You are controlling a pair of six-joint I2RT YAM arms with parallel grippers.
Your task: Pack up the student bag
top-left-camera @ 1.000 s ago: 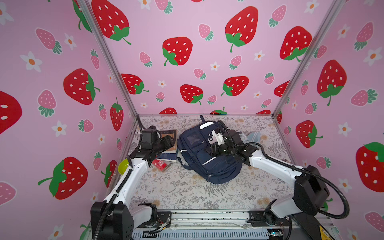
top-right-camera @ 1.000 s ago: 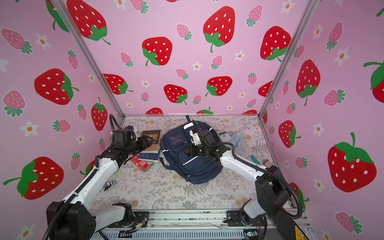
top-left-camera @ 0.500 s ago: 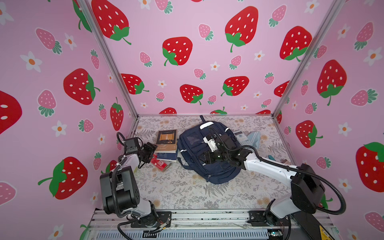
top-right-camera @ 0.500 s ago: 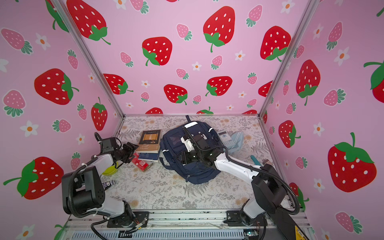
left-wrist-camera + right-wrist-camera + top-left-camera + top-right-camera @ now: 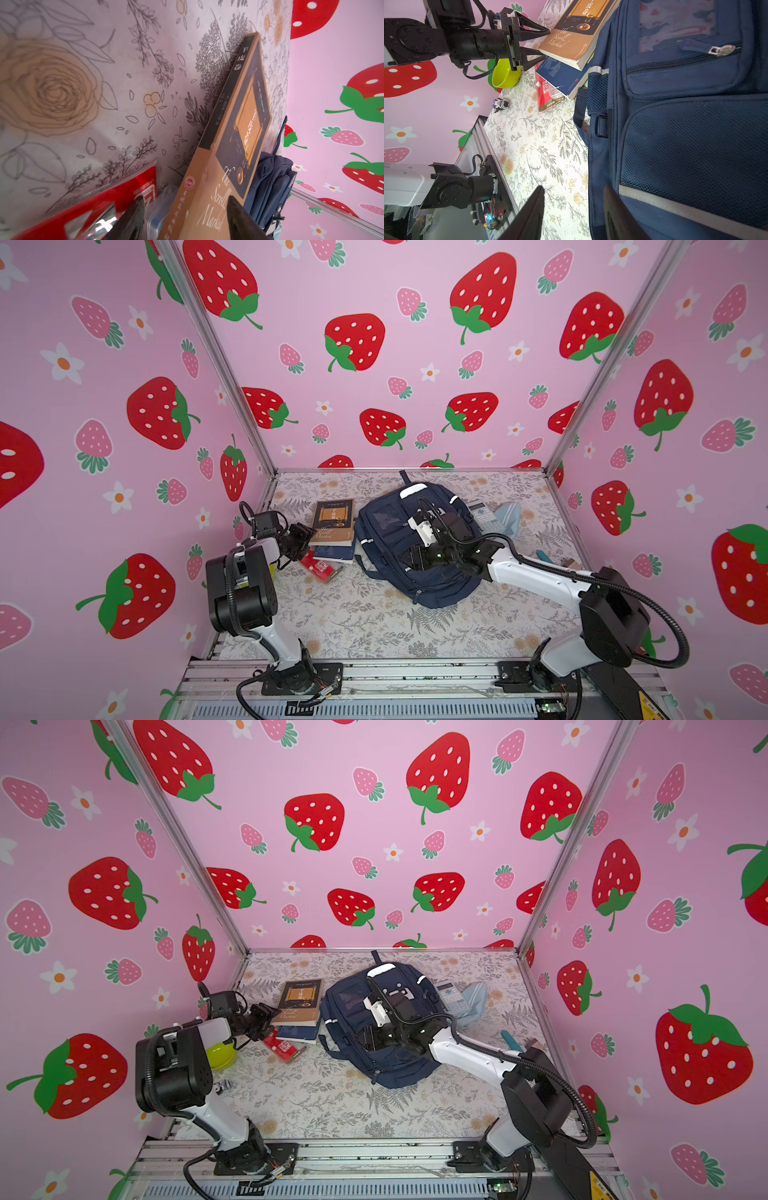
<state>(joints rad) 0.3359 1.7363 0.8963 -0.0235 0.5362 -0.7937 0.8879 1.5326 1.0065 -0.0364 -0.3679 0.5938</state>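
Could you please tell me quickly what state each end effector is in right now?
Left end effector: open, straddling the brown book at its edge, not clamped.
Right end effector: open, empty, at the student bag.

Pink walls (image 5: 374, 281) all round, big strawberries and daisies everywhere; silver frame posts (image 5: 217, 360) in the corners; pale floral cloth (image 5: 374, 626) underfoot, evenly lit.

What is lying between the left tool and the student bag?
A stack of books, tan-covered book on blue book. The left tool is at one edge, the student bag along the other. Both top views show it.
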